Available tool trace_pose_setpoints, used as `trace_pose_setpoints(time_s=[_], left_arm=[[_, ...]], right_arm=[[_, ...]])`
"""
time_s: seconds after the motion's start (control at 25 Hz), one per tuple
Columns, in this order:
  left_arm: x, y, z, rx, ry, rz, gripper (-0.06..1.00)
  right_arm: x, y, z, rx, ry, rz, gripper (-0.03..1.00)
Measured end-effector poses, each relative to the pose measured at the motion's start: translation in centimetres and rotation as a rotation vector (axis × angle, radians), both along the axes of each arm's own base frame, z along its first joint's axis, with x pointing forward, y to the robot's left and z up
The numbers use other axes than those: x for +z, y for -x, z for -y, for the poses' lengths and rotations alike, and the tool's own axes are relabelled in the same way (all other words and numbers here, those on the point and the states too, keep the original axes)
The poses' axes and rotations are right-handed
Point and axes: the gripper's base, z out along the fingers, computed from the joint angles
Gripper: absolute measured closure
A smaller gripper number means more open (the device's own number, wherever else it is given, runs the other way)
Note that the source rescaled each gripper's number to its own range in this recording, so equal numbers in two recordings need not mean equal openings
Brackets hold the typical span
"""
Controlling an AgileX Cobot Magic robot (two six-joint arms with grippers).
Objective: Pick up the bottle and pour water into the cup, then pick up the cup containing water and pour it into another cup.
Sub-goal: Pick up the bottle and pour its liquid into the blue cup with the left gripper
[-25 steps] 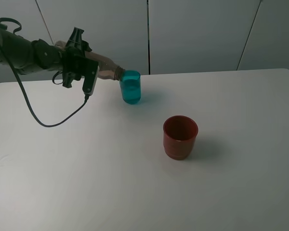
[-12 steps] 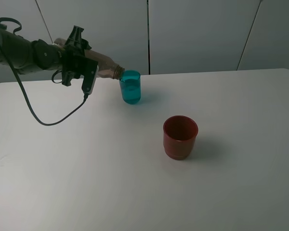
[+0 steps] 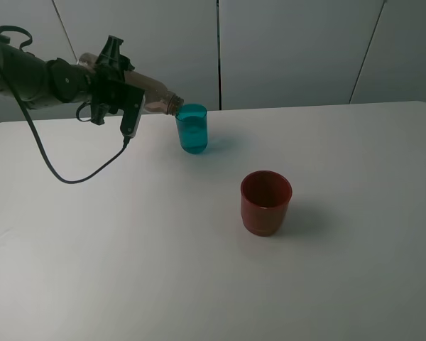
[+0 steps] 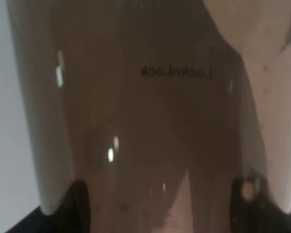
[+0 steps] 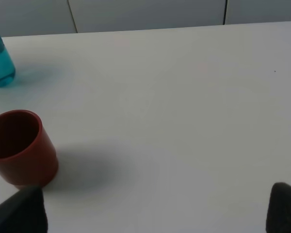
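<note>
**Bottle lifts a touch at the teal rim**

Nearest, the right gripper [image 5: 153, 211] waits with its jaws wide apart and empty. Another cup [image 3: 265, 202] stands untouched near the middle of the table [image 3: 128, 270]. Farther back, close to the far edge, the cup [image 3: 192, 128] looks well filled. Over the last second the left gripper [image 3: 128, 96], clamped on the bottle [image 3: 156, 100], rose slightly, with the neck still at the rim. The first pour seems nearly done.

Soft, even light is falling from the upper left, laying faint shadows to the right of the red cup [image 3: 266, 202] and the teal cup [image 3: 192, 128]. Up close, the bottle [image 4: 150, 121] is blurring the left wrist view and catching small white glints.
</note>
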Motion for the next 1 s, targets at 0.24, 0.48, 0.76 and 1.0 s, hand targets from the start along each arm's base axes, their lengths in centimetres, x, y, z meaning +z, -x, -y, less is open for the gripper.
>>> trace_pose_setpoints(time_s=[0.24,0.48,0.76,1.0], left_arm=[[1.6,-0.9,0.7,-0.019,0.006,0.047,0.94],[1.4,-0.7,1.1,-0.079,-0.054,0.032,0.94],[1.4,-0.6,1.4,-0.100,-0.074,0.034,0.94],[1.4,-0.6,1.4,-0.108,-0.084,0.037,0.94]], right_arm=[[0.0,0.0,0.0,0.003,0.006,0.000,0.02],[0.0,0.0,0.0,0.003,0.006,0.000,0.02],[0.0,0.0,0.0,0.003,0.006,0.000,0.02],[0.0,0.0,0.0,0.003,0.006,0.000,0.02]])
